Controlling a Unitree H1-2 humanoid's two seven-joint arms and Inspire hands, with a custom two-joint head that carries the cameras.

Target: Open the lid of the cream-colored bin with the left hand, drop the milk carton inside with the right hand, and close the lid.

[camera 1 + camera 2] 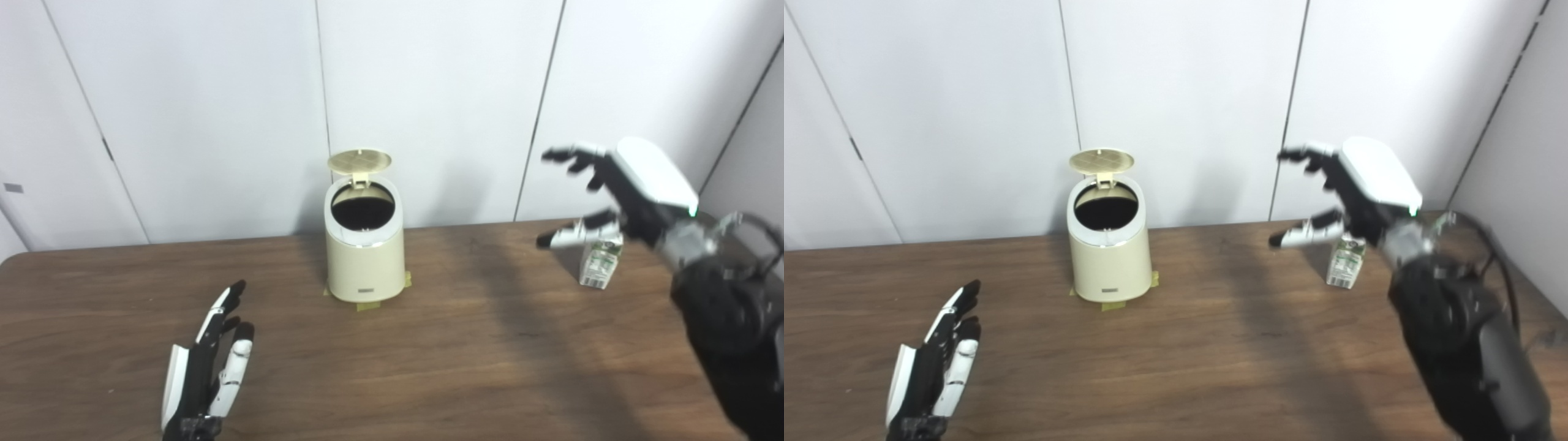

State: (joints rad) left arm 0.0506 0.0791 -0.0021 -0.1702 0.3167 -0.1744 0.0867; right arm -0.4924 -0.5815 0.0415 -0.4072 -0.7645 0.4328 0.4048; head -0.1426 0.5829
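Note:
The cream-colored bin [365, 257] stands at the back middle of the brown table [429, 367], its round lid [359, 161] flipped up and the dark inside showing. A small green-and-white milk carton [600, 263] stands upright on the table at the right. My right hand [612, 190] hovers open just above and in front of the carton, fingers spread, partly hiding its top. My left hand [208, 361] hovers above the table at the front left, open, fingers pointing toward the bin, well apart from it.
Yellow tape pieces [367, 304] mark the bin's foot. White wall panels [429, 92] rise right behind the table's back edge. The table's right edge runs close to the carton in the right eye view.

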